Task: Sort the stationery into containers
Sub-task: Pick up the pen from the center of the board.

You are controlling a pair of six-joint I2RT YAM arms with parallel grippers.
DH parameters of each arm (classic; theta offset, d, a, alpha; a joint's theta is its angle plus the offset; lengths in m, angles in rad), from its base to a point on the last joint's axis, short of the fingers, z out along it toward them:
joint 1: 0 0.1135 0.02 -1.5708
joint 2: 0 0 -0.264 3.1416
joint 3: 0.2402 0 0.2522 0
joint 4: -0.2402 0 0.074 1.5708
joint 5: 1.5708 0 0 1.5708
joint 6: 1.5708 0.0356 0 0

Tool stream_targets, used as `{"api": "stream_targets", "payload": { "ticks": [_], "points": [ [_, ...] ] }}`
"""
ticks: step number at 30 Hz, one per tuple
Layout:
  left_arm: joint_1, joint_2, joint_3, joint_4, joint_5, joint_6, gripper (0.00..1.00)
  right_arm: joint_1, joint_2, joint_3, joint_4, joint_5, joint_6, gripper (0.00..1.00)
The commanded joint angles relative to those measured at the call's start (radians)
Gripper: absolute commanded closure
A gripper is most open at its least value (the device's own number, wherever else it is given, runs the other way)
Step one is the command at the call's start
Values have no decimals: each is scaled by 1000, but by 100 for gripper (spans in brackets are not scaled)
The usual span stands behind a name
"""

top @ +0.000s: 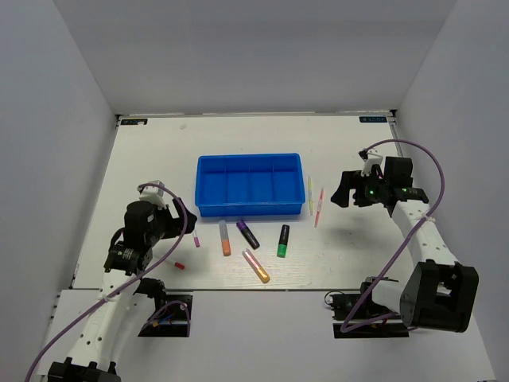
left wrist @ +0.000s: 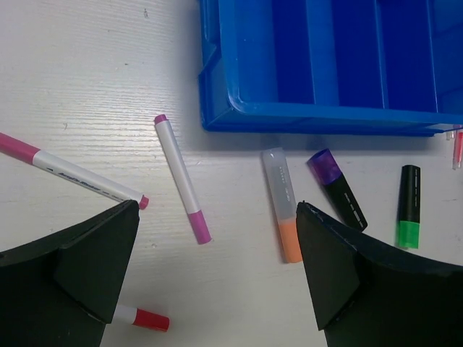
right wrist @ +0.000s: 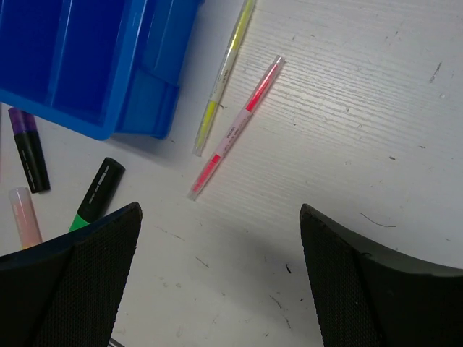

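The left claw is held wide open and empty. A thin purple-tipped white pen is seen between its fingers, with the shallow blue plastic divided tray beyond. The right claw is likewise spread wide and empty, with a thin pink pen and a thin yellow pen seen just ahead.

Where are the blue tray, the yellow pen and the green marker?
blue tray (top: 248, 209), top view, front wall
yellow pen (right wrist: 224, 76), right wrist view, middle of barrel
green marker (left wrist: 409, 206), left wrist view, black body
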Motion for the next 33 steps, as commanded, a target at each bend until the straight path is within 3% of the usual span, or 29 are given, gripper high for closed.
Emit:
{"api": "stream_targets", "payload": {
  "ticks": [1, 9, 10, 13, 14, 15, 16, 17, 18, 19, 20, 21, 22, 23, 25, 26, 30, 33],
  "points": [
    [0, -5, 6, -3, -11, 2, 0, -3, -35, -7, -18, -39, -34, 9],
    [-1, 4, 9, -15, -37, -12, 0, 0, -112, -50, -31, -138, -173, 9],
    [0, 9, 9, -15, -38, -13, 5, 1, -123, -48, -45, -137, -184, 9],
    [-1, 56, 23, -32, -31, -42, 62, 3, -109, 10, -140, -111, -251, 9],
    [0, 90, 55, -67, -33, -71, 95, -3, -103, 24, -171, -138, -271, 9],
    [0, 108, 69, -82, -53, -87, 100, -2, -97, 39, -214, -131, -322, 9],
    [0, 152, 82, -104, -92, -126, 100, 0, -95, 42, -232, -154, -336, 26],
    [0, 207, 139, -169, -143, -172, 100, 0, -94, 47, -225, -163, -334, 62],
    [-1, 237, 157, -196, -168, -197, 92, 1, -94, 48, -213, -124, -263, 100],
    [-1, 264, 203, -220, -227, -235, 81, 3, -94, 51, -185, -122, -238, 100],
    [0, 353, 243, -284, -247, -277, 57, 1, -97, 48, -155, -126, -230, 100],
    [0, 380, 259, -300, -261, -312, 50, 4, -98, 48, -141, -125, -206, 94],
    [-1, 428, 294, -318, -299, -326, 42, 4, -98, 45, -127, -125, -186, 60],
    [0, 467, 308, -343, -312, -343, 36, 3, -103, 36, -96, -131, -172, 16],
    [8, 507, 326, -349, -347, -397, 30, 4, -112, 25, -70, -134, -160, 15],
    [11, 531, 326, -337, -357, -406, 30, -2, -114, 9, -56, -134, -147, 20],
    [46, 663, 380, -380, -350, -467, 44, -2, -121, -7, -55, -116, -153, 25],
    [51, 757, 418, -407, -352, -499, 48, 0, -124, -8, -55, -115, -144, 26]
  ]
}}
